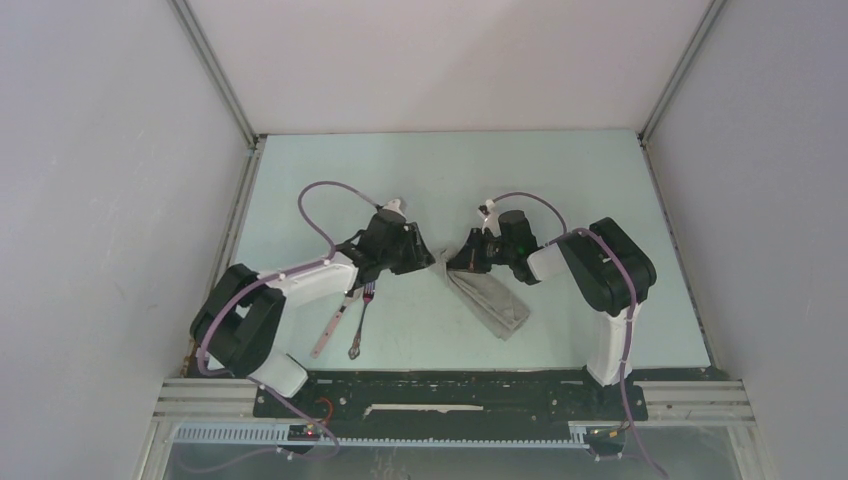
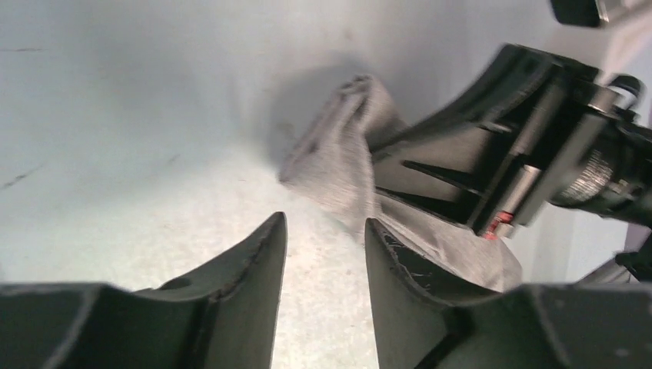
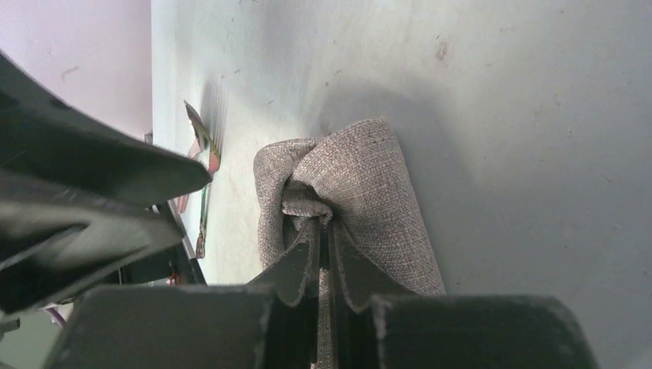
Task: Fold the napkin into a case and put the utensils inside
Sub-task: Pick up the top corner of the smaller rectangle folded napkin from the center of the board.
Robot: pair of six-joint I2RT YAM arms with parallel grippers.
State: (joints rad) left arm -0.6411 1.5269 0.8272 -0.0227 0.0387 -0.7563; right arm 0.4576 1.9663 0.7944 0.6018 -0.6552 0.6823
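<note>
Top external view shows the whole table (image 1: 560, 180). The napkin (image 1: 492, 300) lies near the middle as a long grey strip, running from the two pincers toward 4 o'clock. The spoon (image 1: 330, 328) and the fork (image 1: 361, 322) lie side by side at 7 o'clock from the left gripper (image 1: 425, 258), apart from the cloth.

Only the left wrist view shows that this pincer's fingers stand apart, with nothing between them.

Only the right wrist view shows the right gripper (image 3: 324, 231) squeezed tight on a bunched fold of the napkin. There, a shiny bit (image 3: 201, 165) at 9 o'clock is too blurry to name, and dark arm parts (image 3: 84, 200) cut it off.
</note>
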